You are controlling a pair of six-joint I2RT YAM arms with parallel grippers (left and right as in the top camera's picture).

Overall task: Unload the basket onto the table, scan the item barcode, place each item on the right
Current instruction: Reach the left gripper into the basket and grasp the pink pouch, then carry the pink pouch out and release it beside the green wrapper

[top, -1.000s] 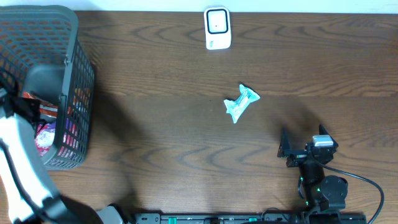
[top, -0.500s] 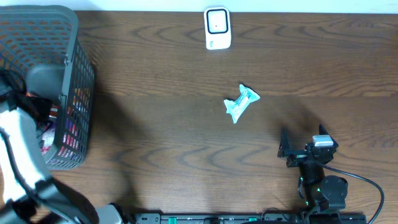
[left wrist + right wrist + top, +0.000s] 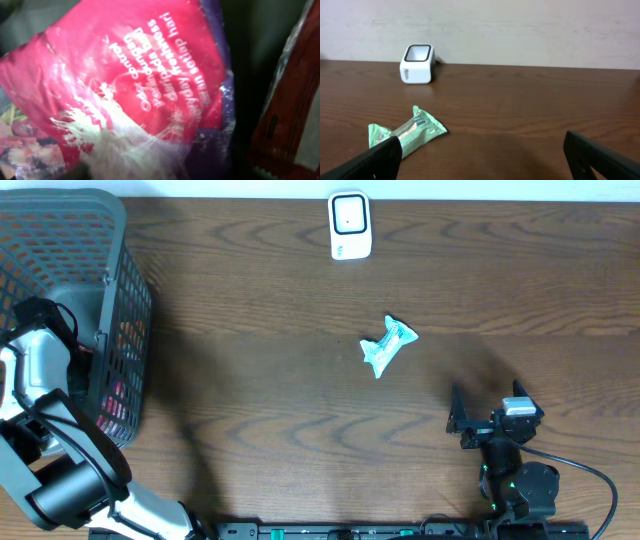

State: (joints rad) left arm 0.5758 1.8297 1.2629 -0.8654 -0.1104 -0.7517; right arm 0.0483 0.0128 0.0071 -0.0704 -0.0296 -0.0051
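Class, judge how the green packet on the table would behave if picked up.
Probably floppy: the green packet looks crinkled and twisted. Likely light, as it lies thin and flat. Its glossy film may slip.

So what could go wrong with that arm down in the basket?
The pink packet is shiny and crinkly, so it may slip out of a grip. The red packet right beside it might get pinched along too. The scanner sits across the table from the basket, a long carry for a weak hold.
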